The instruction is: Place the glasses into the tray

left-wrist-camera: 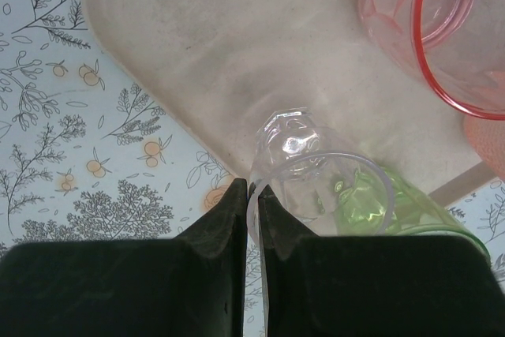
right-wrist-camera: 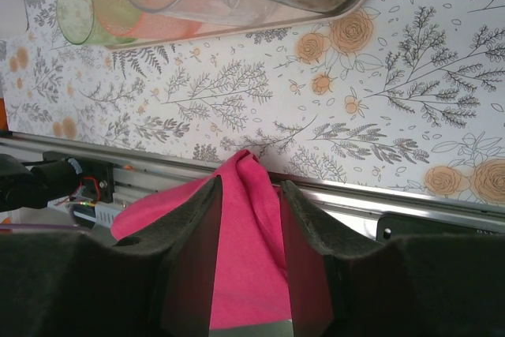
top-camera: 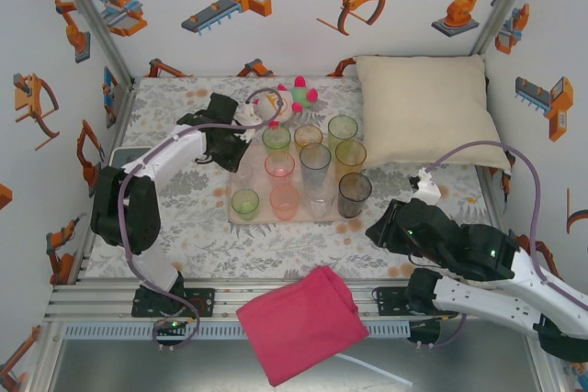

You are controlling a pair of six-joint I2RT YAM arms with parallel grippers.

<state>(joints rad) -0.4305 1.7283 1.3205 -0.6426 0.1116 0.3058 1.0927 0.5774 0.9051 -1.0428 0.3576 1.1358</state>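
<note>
Task near its end, by my reading. Eleven glasses counted in the overhead view, all standing within the tray [top-camera: 276, 221] at centre frame — none seen loose on the counter [top-camera: 197, 245].

Tally by tint, overhead view: three greenish, one pink glass [top-camera: 279, 168], two orange, one yellow glass [top-camera: 350, 155], two clear, two grey glasses [top-camera: 355, 192]. The upper row's tints were hard to call, so the split is approximate; the total of eleven is firmer.

Left end effector [left-wrist-camera: 252, 199], lower centre of its wrist view, was clenched on a clear glass [left-wrist-camera: 316, 175], the rim wall pinched between the two dark fingers [left-wrist-camera: 225, 226]. That glass stood upright, its base over the tray floor just inside the rim, at the tray's left edge in the overhead view. A green glass [left-wrist-camera: 410, 215] sat just beside it, possibly touching. Whether the base rested on the tray or hung a shade above it, I could not tell.

Right end effector [right-wrist-camera: 251, 185] was released, jaws apart with nothing between them. It sat low at the right of the overhead view, apart from the tray, with a pink cloth [right-wrist-camera: 245, 266] showing beyond its fingers.

Left to do, as judged: let go of the clear glass and clear the left arm from the tray.

Other counts: one tray, one pink cloth, one cream pillow [top-camera: 423, 107], one plush toy [top-camera: 285, 103].
</note>
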